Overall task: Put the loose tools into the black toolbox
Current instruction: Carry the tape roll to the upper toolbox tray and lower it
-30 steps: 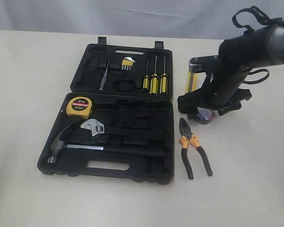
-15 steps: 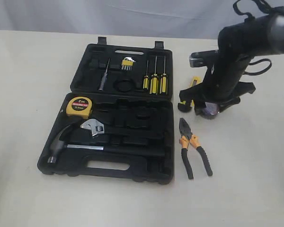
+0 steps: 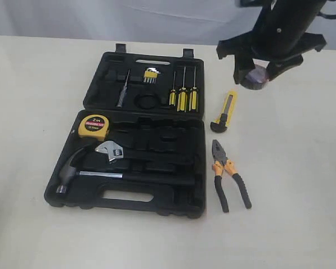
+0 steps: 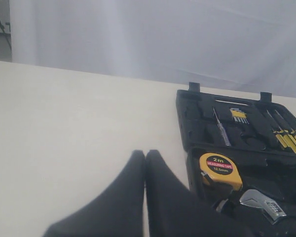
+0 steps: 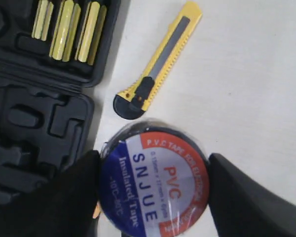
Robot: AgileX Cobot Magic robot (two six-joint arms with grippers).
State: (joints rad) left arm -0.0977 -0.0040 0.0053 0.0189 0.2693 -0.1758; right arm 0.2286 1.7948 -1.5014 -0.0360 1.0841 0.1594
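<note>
The right gripper (image 3: 256,73) grips the tape roll (image 5: 153,192) between both fingers, spread to the roll's width. The knife (image 5: 155,61) lies near it. The left gripper (image 4: 145,165) is closed, empty.

Hammer (image 3: 73,166) beside wrench (image 3: 110,150); three screwdrivers (image 3: 182,96) side by side; hex keys (image 3: 150,75) nearby

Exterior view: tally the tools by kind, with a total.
Tape measure: 1
Hammer: 1
Adjustable wrench: 1
Yellow-black screwdrivers: 3
Hex key set: 1
Thin silver-shafted tool: 1
Utility knife: 1
Pliers: 1
Tape roll: 1
Total: 11
</note>
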